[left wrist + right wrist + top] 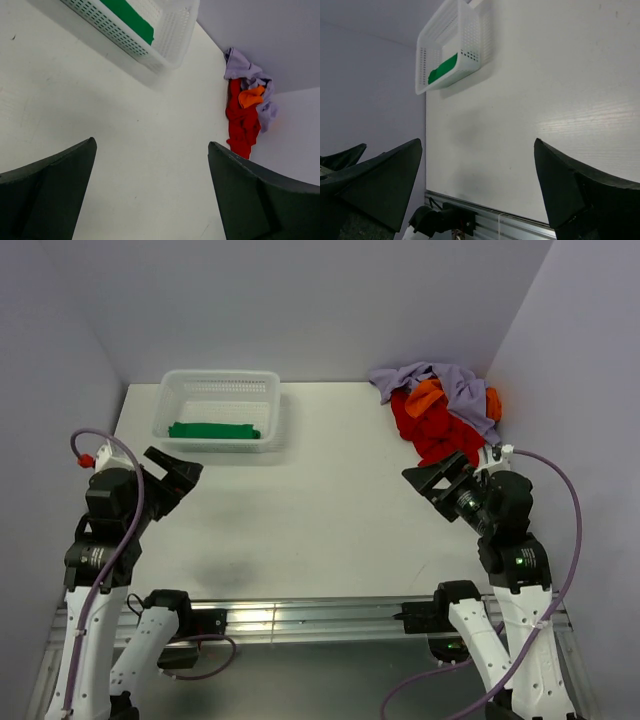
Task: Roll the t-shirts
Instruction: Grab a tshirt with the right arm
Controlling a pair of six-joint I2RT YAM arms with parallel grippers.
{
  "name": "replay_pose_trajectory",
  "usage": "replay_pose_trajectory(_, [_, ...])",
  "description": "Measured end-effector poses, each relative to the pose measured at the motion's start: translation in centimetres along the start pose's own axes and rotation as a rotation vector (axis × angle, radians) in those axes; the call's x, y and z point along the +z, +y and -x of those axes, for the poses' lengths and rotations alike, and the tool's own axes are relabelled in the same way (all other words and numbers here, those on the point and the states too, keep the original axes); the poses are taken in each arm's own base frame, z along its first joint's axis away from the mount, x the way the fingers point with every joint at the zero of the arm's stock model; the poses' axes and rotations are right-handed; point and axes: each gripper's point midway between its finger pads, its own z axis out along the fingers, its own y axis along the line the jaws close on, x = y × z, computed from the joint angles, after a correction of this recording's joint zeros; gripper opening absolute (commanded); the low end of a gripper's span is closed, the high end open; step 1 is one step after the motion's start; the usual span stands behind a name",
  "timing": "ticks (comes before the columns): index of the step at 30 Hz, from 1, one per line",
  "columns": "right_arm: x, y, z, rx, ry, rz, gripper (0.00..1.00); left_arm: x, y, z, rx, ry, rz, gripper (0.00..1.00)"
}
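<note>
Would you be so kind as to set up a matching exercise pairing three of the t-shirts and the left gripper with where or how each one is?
Things:
1. green t-shirt
2. red t-shirt
3. lavender t-shirt
4. left gripper

Places or states:
A. open, holding nothing
B. draped over the far side of the red one
C. lying inside the white mesh basket
D. loose at the far right of the table, partly under other shirts

Pairs: 1-C, 2-D, 3-B, 4-A
</note>
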Motion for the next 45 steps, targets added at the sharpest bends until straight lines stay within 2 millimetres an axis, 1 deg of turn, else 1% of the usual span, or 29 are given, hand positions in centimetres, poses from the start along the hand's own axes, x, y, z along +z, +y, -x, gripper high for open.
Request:
replay_pose_trajectory(2, [0.3,-0.8,-0.2,0.009,0.005,-0.029,1.00,0.5,-0.3,-0.6,0.031,0.044,-0.014,0.99])
replay_pose_trajectory(4, [0.3,-1.3,-0.1,0.013,-0.004,-0.055,1.00,1.1,-1.0,-0.7,0.059,0.080,-0.026,1.00])
replay_pose_trajectory(6, [0.5,-1.6,0.0,0.014,-0.009,-0.071,0.99,2.3,-1.7,-0.5,0.083,0.114,-0.018,1.00])
replay_pose_trajectory(8, [0.8,-2.0,0.0,0.013,0.004,-0.097,0.98,4.4,-2.5,-0.4,0.117,0.151,0.007,0.99])
replay_pose_trajectory(9, [1.0,-2.1,0.1,0.012,0.011,-0.107,0.98,5.9,-3.1,-0.5,0.144,0.174,0.028,1.00])
replay_pose_trajectory(10, [1.3,-2.3,0.2,0.008,0.017,-0.122,0.98,7.0,-3.9,-0.6,0.173,0.188,0.035,0.99])
replay_pose_trajectory(12, [1.9,-2.7,0.5,-0.005,0.025,-0.148,0.98,10.3,-5.9,-1.6,0.239,0.240,0.042,1.00])
replay_pose_trajectory(13, [2.0,-2.7,0.6,-0.012,0.024,-0.156,0.97,11.7,-6.5,-2.2,0.270,0.263,0.050,1.00])
replay_pose_trajectory(14, [2.2,-2.9,0.8,-0.022,0.023,-0.169,0.97,13.2,-6.9,-3.0,0.303,0.295,0.075,1.00])
replay_pose_trajectory(15, [2.4,-3.1,1.0,-0.031,0.023,-0.179,0.97,14.7,-7.4,-3.5,0.337,0.310,0.090,0.99])
replay_pose_trajectory(16, [2.7,-3.2,1.2,-0.042,0.024,-0.190,0.95,16.1,-7.8,-3.9,0.365,0.319,0.100,0.98])
replay_pose_trajectory(17, [2.8,-3.3,1.3,-0.052,0.025,-0.197,0.93,18.0,-8.1,-4.7,0.401,0.327,0.119,0.98])
replay_pose_trajectory(19, [3.2,-3.6,1.6,-0.071,0.026,-0.207,0.92,20.9,-7.8,-6.3,0.460,0.341,0.151,0.97])
replay_pose_trajectory(23, [4.4,-4.6,2.0,-0.105,0.034,-0.249,0.91,25.6,-6.5,-9.8,0.546,0.412,0.222,0.95])
replay_pose_trajectory(26, [5.6,-5.9,2.4,-0.129,0.045,-0.303,0.91,29.4,-6.4,-11.2,0.581,0.428,0.231,0.94])
replay_pose_trajectory(28, [6.3,-6.7,2.6,-0.142,0.051,-0.338,0.91,31.2,-5.9,-12.1,0.605,0.438,0.236,0.91])
replay_pose_trajectory(29, [6.7,-7.0,2.8,-0.147,0.053,-0.352,0.90,31.8,-5.6,-12.5,0.614,0.444,0.241,0.88])
replay_pose_trajectory(30, [6.9,-7.4,2.9,-0.151,0.053,-0.368,0.89,32.3,-5.3,-12.8,0.626,0.450,0.246,0.80])
replay_pose_trajectory(32, [7.4,-7.9,3.3,-0.159,0.049,-0.397,0.86,33.5,-5.0,-13.1,0.648,0.449,0.257,0.69])
replay_pose_trajectory(33, [7.7,-8.1,3.5,-0.164,0.045,-0.405,0.83,34.1,-4.9,-13.2,0.660,0.449,0.261,0.55])
replay_pose_trajectory(35, [8.1,-8.6,3.8,-0.171,0.035,-0.425,0.79,35.3,-4.8,-13.4,0.675,0.438,0.264,0.37])
replay_pose_trajectory(36, [8.3,-8.8,4.1,-0.172,0.030,-0.438,0.73,35.5,-4.7,-13.3,0.682,0.433,0.267,0.22])
replay_pose_trajectory(38, [8.8,-9.2,4.5,-0.176,0.021,-0.461,0.69,35.9,-4.3,-13.0,0.737,0.420,0.272,0.05])
replay_pose_trajectory(39, [9.1,-9.5,4.8,-0.179,0.015,-0.475,0.69,36.0,-4.2,-12.7,0.757,0.414,0.272,0.00])
replay_pose_trajectory(42, [10.3,-10.8,5.7,-0.183,0.002,-0.530,0.69,36.3,-3.4,-11.5,0.789,0.405,0.289,0.00])
replay_pose_trajectory(45, [11.7,-13.3,6.7,-0.172,0.003,-0.617,0.70,37.0,-1.6,-9.5,0.793,0.404,0.303,0.00])
